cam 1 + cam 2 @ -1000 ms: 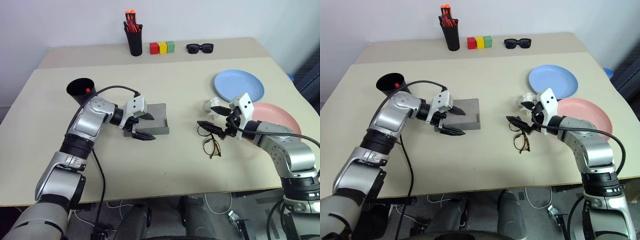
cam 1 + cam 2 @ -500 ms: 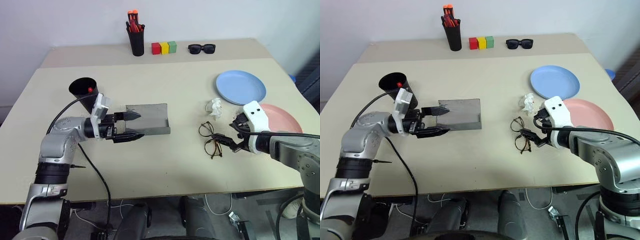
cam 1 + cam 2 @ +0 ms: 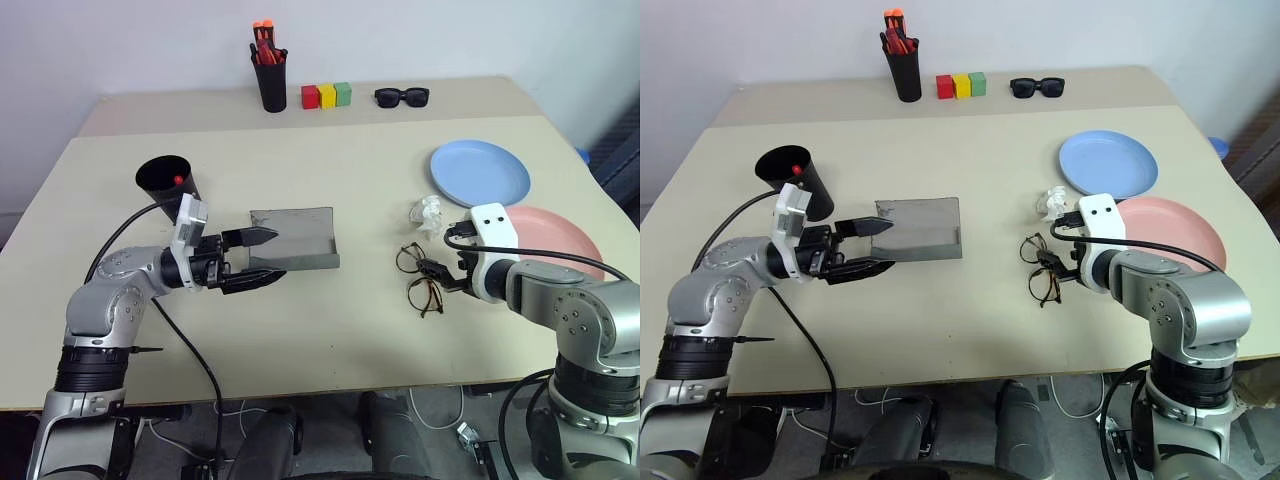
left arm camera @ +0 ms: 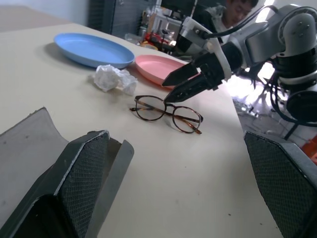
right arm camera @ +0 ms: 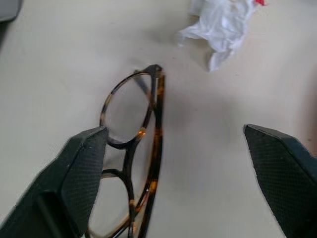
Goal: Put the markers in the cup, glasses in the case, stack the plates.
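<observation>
The thin-framed glasses (image 3: 421, 281) lie folded on the table, right of centre. My right gripper (image 3: 438, 273) is tipped down over them, open, with the frame (image 5: 156, 101) between its fingers. The grey case (image 3: 296, 238) lies open at mid-table. At its left end my left gripper (image 3: 274, 254) is open and level, one finger over the case and one along its front edge. The black cup (image 3: 165, 183) stands at the left with a red marker (image 3: 178, 180) end showing inside. The blue plate (image 3: 480, 172) and pink plate (image 3: 562, 236) lie side by side at the right.
A crumpled white tissue (image 3: 428, 211) lies just beyond the glasses. Along the back edge stand a black pen holder (image 3: 269, 82) with orange-capped pens, three coloured blocks (image 3: 326, 95) and black sunglasses (image 3: 400, 96). A person sits past the table's right end.
My left gripper has drawn back to the left, off the case to its left end. My right gripper has tipped downward over the glasses and its fingers have stayed open.
</observation>
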Motion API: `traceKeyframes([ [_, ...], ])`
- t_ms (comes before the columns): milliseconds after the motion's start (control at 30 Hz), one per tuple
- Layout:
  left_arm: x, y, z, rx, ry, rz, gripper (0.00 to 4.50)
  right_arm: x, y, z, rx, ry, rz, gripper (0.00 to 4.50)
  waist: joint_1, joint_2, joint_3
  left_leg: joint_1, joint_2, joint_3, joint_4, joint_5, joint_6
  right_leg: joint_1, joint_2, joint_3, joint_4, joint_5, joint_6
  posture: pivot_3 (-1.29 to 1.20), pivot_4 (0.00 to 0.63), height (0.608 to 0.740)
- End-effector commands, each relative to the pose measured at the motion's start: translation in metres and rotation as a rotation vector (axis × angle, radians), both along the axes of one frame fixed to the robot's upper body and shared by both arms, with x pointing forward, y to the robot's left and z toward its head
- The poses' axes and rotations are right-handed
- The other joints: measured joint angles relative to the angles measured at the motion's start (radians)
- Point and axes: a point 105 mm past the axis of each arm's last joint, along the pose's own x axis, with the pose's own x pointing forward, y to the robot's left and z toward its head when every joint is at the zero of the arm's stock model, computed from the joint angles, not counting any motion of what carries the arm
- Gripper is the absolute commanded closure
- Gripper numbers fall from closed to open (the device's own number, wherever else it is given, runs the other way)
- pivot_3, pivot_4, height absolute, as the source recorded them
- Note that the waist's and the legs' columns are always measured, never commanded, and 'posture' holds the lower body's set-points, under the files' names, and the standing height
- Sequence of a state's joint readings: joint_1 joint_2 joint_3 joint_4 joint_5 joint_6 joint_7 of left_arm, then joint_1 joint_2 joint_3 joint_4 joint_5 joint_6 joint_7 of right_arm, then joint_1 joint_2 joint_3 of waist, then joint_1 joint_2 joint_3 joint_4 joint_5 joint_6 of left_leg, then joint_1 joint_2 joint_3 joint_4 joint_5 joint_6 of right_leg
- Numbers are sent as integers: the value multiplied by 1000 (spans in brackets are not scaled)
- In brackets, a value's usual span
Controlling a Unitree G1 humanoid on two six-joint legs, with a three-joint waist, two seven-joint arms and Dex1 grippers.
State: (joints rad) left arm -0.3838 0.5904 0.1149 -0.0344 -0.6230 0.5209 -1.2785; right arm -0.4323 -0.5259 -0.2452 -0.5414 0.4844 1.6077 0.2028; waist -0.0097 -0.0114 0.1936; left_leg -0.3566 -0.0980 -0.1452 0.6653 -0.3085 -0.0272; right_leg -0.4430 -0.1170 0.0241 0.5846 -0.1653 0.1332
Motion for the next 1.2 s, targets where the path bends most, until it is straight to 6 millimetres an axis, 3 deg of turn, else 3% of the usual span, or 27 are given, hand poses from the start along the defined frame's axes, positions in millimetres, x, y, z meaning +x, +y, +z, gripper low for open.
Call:
traceKeyframes([
  [33, -4, 2, 13, -14, -55, 6, 0, -4, -1, -4, -20, 30, 22, 1886, -1, 0, 0, 0, 0, 0, 0, 0, 0, 0, 0, 0, 0, 0, 0, 0, 150, 740],
  [67, -4, 3, 13, -15, -54, 9, 0, -5, -1, -5, -19, 34, 28, 2346, -1, 0, 0, 0, 0, 0, 0, 0, 0, 0, 0, 0, 0, 0, 0, 0, 150, 740],
  [433, -2, 4, 11, -26, -40, 24, 0, 4, -2, 10, 12, -19, 5, 2346, -2, 0, 0, 0, 1, 1, 0, 0, 0, 0, 1, 0, 0, 0, 0, 0, 150, 740],
  [567, -1, 5, 11, -22, -35, 28, 0, 13, -15, 31, 25, -69, -40, 2346, -2, 0, 0, 0, 0, 1, 0, 0, 0, 0, 0, 0, -1, 0, 0, 0, 150, 740],
  [667, 0, 5, 9, -6, -48, 28, 0, 15, -6, 35, 55, -64, 23, 2346, -2, 0, 0, 0, 1, 1, 0, 0, 0, 0, 1, 0, -1, 0, 0, 0, 150, 740],
  [800, 1, 2, 11, -16, -55, 27, 0, 11, 14, 24, 122, -25, 97, 2346, -3, 0, 0, 0, 1, 1, -1, 0, 0, 0, 1, 0, -2, 0, -1, 0, 150, 740],
  [1200, -2, -1, 13, -14, -63, 31, 0, 0, 23, 1, 161, 61, 114, 2346, -2, 0, 0, 0, 1, 1, -1, 0, 0, 0, 1, 0, -2, 0, -1, 0, 150, 740],
])
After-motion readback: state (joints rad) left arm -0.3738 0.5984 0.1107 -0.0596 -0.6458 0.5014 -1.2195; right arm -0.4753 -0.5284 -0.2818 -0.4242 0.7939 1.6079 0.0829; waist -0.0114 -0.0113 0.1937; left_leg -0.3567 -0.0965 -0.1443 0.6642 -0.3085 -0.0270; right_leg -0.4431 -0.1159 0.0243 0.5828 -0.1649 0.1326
